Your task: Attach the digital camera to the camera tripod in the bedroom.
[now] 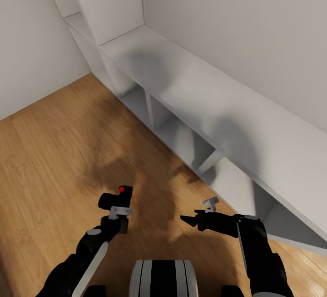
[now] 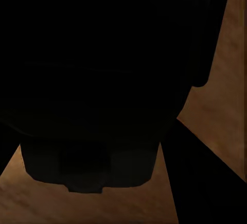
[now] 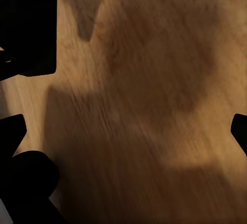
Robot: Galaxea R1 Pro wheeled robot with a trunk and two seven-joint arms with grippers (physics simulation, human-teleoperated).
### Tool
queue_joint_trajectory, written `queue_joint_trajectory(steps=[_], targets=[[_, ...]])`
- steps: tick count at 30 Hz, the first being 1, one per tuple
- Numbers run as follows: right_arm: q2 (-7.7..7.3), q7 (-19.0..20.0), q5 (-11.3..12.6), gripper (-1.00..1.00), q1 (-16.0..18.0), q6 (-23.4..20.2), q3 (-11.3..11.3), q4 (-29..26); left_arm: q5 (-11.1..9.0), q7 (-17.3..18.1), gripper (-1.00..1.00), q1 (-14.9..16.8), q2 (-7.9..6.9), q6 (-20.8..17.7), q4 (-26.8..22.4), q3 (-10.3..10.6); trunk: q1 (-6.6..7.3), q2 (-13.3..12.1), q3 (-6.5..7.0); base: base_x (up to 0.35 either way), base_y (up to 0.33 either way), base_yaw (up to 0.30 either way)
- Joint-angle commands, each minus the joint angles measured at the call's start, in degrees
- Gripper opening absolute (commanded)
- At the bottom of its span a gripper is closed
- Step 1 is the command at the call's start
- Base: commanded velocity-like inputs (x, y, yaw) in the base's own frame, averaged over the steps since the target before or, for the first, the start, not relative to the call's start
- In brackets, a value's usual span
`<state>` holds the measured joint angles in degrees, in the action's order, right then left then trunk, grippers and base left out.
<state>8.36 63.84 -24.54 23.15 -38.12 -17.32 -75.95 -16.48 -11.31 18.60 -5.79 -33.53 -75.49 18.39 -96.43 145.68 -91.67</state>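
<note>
While the robot faces a white wall, the left gripper (image 1: 119, 202) is clenched around the digital camera (image 1: 116, 198), low and left of centre in the head view, its red dot up, above the wood plank floor (image 1: 50, 160); the right gripper (image 1: 190, 219), low and right of centre, has its jaws parted and holds nothing; white cube shelving (image 1: 218, 106) runs from upper left to lower right.

left gripper (image 1: 117, 206) holding digital camera (image 1: 116, 198) | right gripper (image 1: 190, 219) empty | white shelving (image 1: 218, 106) ahead
</note>
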Motion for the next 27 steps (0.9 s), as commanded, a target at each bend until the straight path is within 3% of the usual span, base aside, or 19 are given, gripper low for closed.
queue_joint_trajectory(steps=[1,10,27], targets=[[0.08,0.50,-0.42,1.00,0.05,-0.38,-0.17,-0.07,-0.37,-0.45,-1.00,0.04,0.41,-0.27,-0.05,0.16,0.01,0.02,-0.03,0.000,0.000,0.000],[0.08,0.50,-0.42,1.00,0.05,-0.38,-0.17,-0.07,-0.18,-0.41,-1.00,0.04,1.07,-0.24,0.03,0.12,0.01,0.02,-0.03,0.000,0.000,0.000],[0.05,0.40,-0.46,1.00,0.05,-0.46,-0.17,-0.07,-0.22,-0.38,-1.00,0.04,1.04,-0.22,-0.17,0.07,0.45,-0.21,3.73,0.000,0.000,0.000]])
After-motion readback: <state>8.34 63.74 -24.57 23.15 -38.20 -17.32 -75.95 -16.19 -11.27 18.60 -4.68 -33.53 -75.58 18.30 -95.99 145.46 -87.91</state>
